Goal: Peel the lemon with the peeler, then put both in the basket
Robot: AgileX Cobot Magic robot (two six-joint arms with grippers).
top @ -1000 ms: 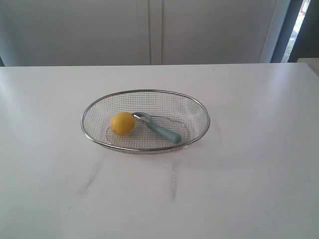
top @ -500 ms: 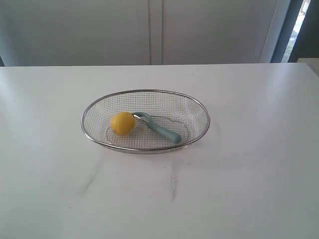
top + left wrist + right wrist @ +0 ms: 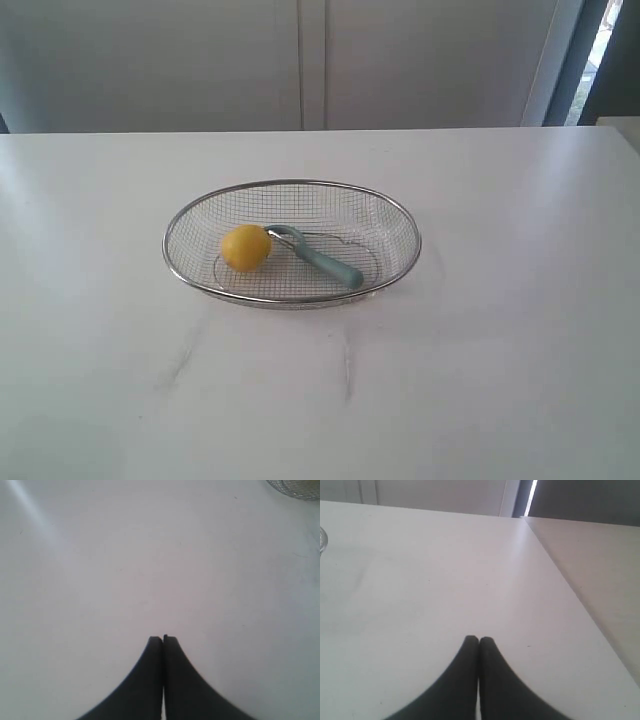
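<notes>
The left gripper and the right gripper are both seen closed on nothing, well apart from the basket, where the lemon is touched by the head of the peeler. If either is grasped off-centre, the lemon may be rolled or the basket dragged

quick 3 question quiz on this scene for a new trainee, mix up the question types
1. True or false: the lemon lies inside the wire mesh basket.
2. Multiple choice: the peeler lies with its curved head A) right beside the lemon, B) hanging over the basket's rim, C) outside the basket.
3. Fill in the word: the left pincer and the right pincer are both ____ and hold nothing.

Key: 1 true; 2 A; 3 shut.
</notes>
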